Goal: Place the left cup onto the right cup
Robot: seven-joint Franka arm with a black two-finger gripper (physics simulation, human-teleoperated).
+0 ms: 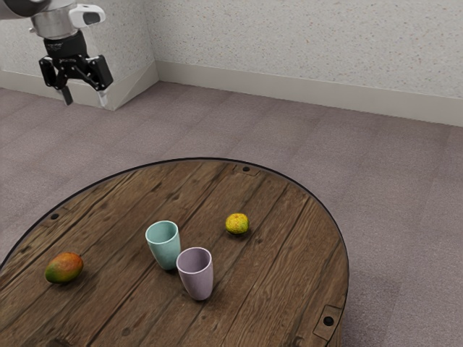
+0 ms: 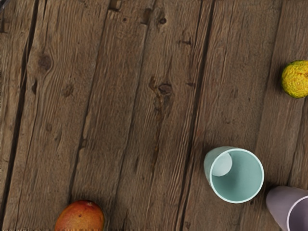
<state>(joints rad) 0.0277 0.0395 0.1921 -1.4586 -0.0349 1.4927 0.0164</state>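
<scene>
The round surface of dark wooden planks [image 1: 289, 238] carries four things. Near its middle stand a tapered teal cup [image 1: 163, 244] and a tapered mauve cup [image 1: 195, 272], both upright with mouths open upward. In the exterior view the mauve one sits at about four o'clock of the teal one, just beside it; whether their walls touch I cannot tell. That pose suits the job: an upright, open mouth lets one cup seat onto the other, and the taper should help it settle.

I take the teal cup, on the exterior view's left, as the one to carry; it rests untouched on the planks. A small knobbly yellow fruit [image 1: 236, 223] lies at two o'clock of it, and a red-and-green mango [image 1: 64, 267] at about eight o'clock, well apart, so neither blocks an approach.

The black two-finger pincer [image 1: 85, 97] hangs high above the floor at eleven o'clock of the cups, fingers spread wide, holding and touching nothing. The task looks unbegun; the wrist view looks straight down into the teal cup
</scene>
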